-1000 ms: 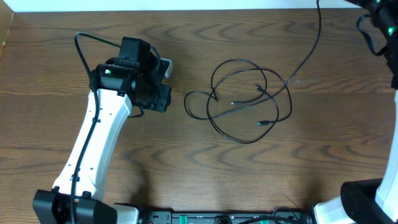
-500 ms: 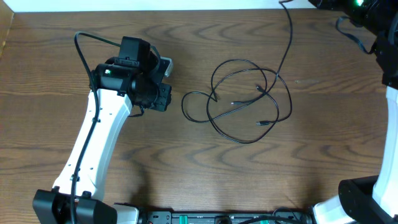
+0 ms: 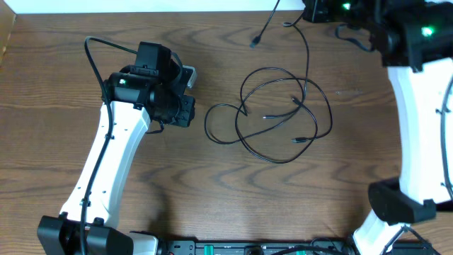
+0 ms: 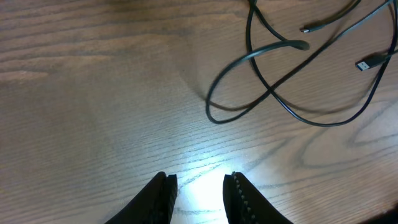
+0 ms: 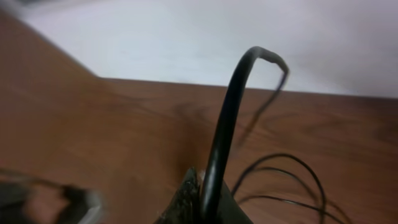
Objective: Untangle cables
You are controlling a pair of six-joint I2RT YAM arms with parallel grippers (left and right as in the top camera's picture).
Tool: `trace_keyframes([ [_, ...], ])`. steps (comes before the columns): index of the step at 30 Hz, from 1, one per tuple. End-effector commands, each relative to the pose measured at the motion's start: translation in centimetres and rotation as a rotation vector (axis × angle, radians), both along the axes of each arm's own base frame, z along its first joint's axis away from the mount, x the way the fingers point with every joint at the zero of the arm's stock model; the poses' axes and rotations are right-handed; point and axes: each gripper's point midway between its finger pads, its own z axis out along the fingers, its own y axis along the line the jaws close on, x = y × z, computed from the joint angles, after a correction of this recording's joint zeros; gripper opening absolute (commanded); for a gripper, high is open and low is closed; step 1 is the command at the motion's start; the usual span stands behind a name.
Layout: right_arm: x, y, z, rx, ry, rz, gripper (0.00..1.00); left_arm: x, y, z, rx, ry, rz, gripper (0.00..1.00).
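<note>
One strand looks to be drawn out: the right hand (image 5: 200, 198) pinches a cable (image 5: 224, 130) tight, raised at the table's (image 3: 56, 163) far edge. The cables (image 3: 305, 103) lie tangled mid-table. The left hand (image 4: 199, 186) — slightly spread, empty — should next pin the rest down.

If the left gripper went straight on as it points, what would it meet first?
For the left gripper, probably the bare table, with the near bend of the black cable slightly off its line. Tilted downward, it hits wood first; depth is unclear.
</note>
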Motion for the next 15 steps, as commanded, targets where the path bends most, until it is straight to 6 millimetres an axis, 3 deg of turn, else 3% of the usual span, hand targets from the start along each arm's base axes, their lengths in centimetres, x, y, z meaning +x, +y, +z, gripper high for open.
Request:
trace_keyframes([
  [1,2.6,-2.4,-3.2,-0.117,0.03,-0.078,0.01,-0.1,0.1,-0.2,-0.002,0.013,0.014,0.31],
  [4,4.4,-5.8,-6.7,-0.18,0.126,-0.235,0.01,-0.1,0.1,-0.2,-0.002,0.014,0.014,0.31],
  [7,4.8,-10.1,-9.4,-0.228,0.225,-0.456,0.01,-0.1,0.1,-0.2,-0.002,0.013,0.014,0.31],
  [11,4.4,-12.5,-11.6,-0.232,0.32,-0.538,0.01,-0.1,0.1,-0.2,-0.001,0.013,0.014,0.31],
  [12,4.2,-12.5,-11.9,-0.226,0.338,-0.529,0.08,-0.1,0.1,-0.2,-0.001,0.013,0.014,0.31],
  [14,3.5,-11.8,-12.7,-0.21,0.389,-0.479,0.66,-0.1,0.1,-0.2,-0.001,0.013,0.014,0.31],
  [15,2.9,-11.2,-13.0,-0.203,0.415,-0.433,0.9,-0.1,0.1,-0.2,-0.001,0.013,0.014,0.31],
])
